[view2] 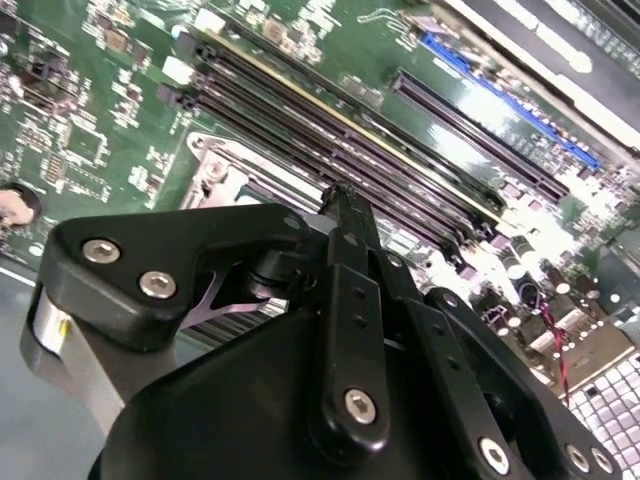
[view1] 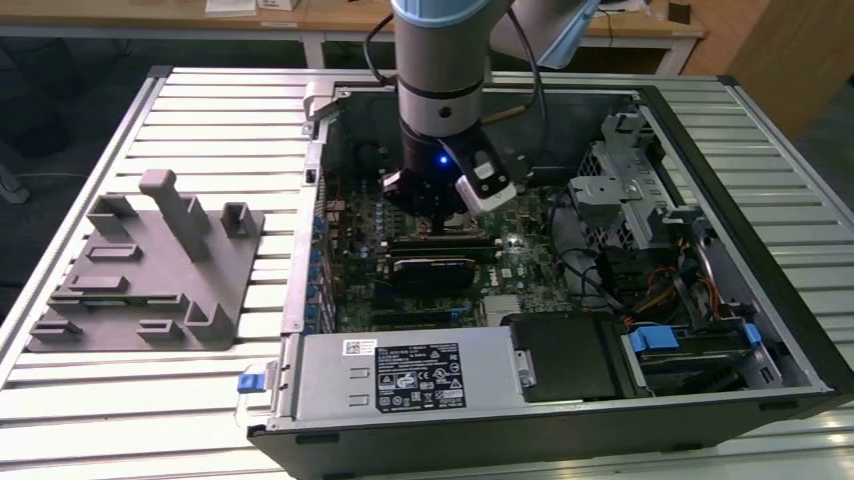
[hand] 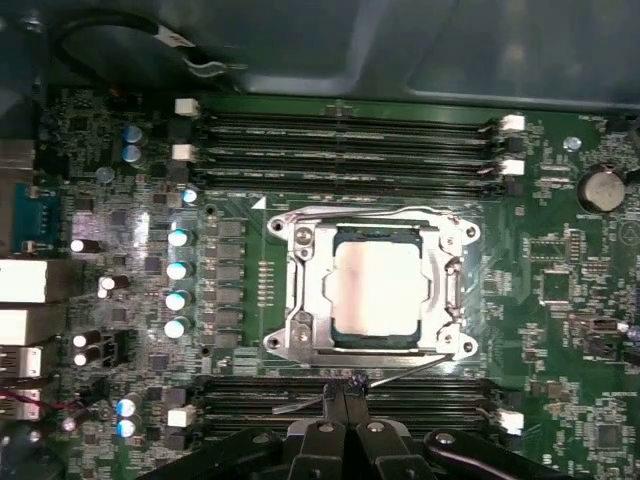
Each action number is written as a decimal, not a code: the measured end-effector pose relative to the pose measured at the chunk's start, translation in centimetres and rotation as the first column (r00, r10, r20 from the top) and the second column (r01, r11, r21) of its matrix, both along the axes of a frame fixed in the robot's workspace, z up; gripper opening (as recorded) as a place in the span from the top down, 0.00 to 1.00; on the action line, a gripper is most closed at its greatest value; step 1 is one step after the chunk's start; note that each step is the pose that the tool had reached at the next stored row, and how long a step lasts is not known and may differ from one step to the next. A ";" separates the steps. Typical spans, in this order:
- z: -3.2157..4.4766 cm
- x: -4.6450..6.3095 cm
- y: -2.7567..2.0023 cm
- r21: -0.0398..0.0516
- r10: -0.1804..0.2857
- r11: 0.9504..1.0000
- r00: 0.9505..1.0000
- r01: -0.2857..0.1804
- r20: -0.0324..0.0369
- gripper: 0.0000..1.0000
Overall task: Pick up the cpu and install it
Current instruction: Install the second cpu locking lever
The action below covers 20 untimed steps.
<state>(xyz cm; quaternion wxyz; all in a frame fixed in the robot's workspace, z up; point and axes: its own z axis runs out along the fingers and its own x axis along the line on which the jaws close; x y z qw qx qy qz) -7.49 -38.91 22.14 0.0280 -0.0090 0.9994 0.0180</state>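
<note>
**CPU seated in socket, gripper just beside it**

The cpu (hand: 376, 291), a small flat square chip with a silvery-white metal top, lies inside the motherboard's metal-framed socket (hand: 301, 290) in the first wrist view, flat and level, framed on all sides by the bright steel bracket. The black linkage gripper (hand: 346, 392) sits over the memory slots just beside the socket; its fingers (hand: 356, 412) are pressed together with nothing between them. In the second wrist view the same gripper (view2: 337, 196) shows its narrow tip close above the green motherboard (view2: 90, 130), near the long dark memory slots (view2: 330, 130). In the exterior view the arm reaches down into the open black computer case (view1: 747, 250), which lies on a white slatted table (view1: 214, 120). A grey moulded fixture (view1: 147, 270) rests on the table at the exterior view's left, well apart from the case.
</note>
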 end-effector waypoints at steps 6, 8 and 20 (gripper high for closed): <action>-0.15 -0.4 -0.19 0.010 0.012 1.000 1.000 -0.012 0.000 0.89; -0.15 -0.4 -0.21 0.010 0.014 1.000 1.000 -0.014 0.000 0.89; -0.60 -0.7 -0.87 0.017 0.034 0.999 0.999 -0.034 0.001 0.89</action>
